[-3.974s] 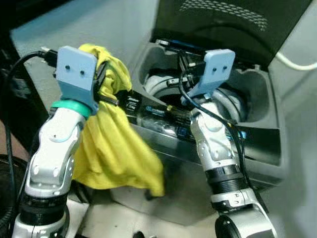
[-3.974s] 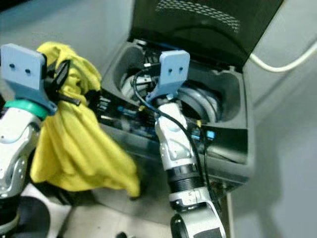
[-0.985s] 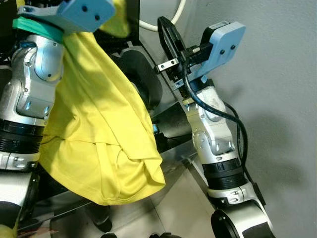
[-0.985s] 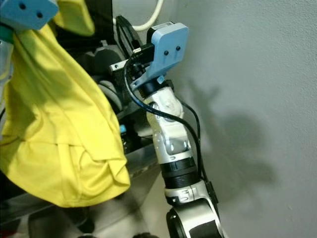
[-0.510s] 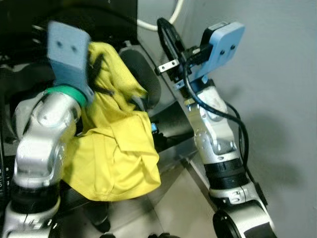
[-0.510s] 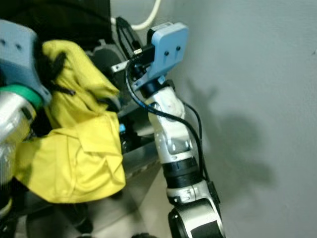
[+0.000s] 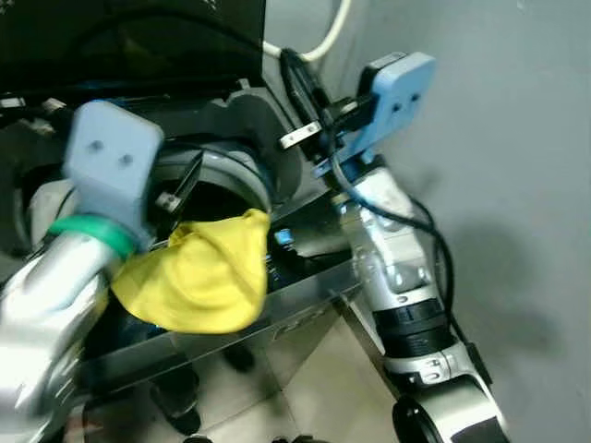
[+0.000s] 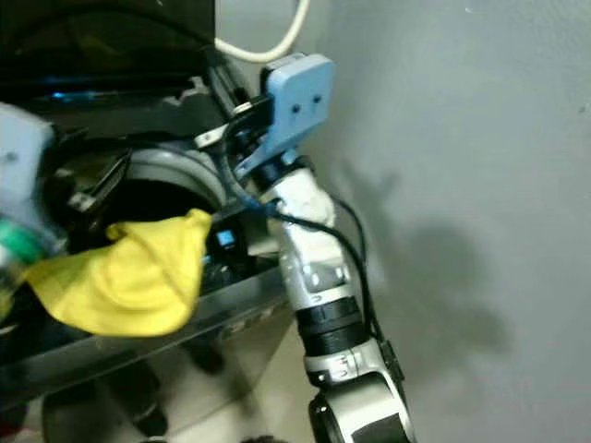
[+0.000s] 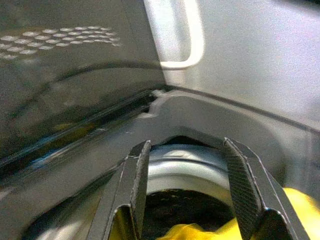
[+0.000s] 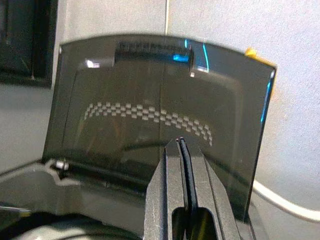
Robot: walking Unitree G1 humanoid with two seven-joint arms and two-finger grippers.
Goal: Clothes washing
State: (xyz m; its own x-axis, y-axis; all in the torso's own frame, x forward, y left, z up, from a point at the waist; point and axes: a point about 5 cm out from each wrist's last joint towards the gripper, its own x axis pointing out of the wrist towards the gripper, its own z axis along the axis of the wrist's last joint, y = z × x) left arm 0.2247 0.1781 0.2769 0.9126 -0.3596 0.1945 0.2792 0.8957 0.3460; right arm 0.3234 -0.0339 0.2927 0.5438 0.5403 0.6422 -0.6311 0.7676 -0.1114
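Observation:
The yellow garment [image 7: 199,277] lies bunched over the front rim of the top-loading washer [image 7: 242,106], at the edge of the drum opening [image 7: 217,189]. My left gripper [image 9: 186,149] hovers over the drum with its fingers spread open. The yellow cloth [image 9: 296,206] sits below and beside those fingers, not pinched between the tips. In the left eye view the left gripper [image 7: 180,185] is just above the garment. My right gripper [image 7: 300,81] is raised at the washer's back right corner, its fingers [image 10: 181,150] pressed shut on nothing, pointing at the open dark lid [image 10: 160,120].
A white hose [image 7: 337,28] runs along the grey wall [image 7: 508,185] behind the washer. The wall is close on the right. The washer's dark front panel [image 7: 305,249] faces me, with tiled floor [image 7: 314,378] below it.
My left arm has moved across and brought the hanging garment onto the washer's rim at the drum. The right arm stayed raised. The view shifted a lot.

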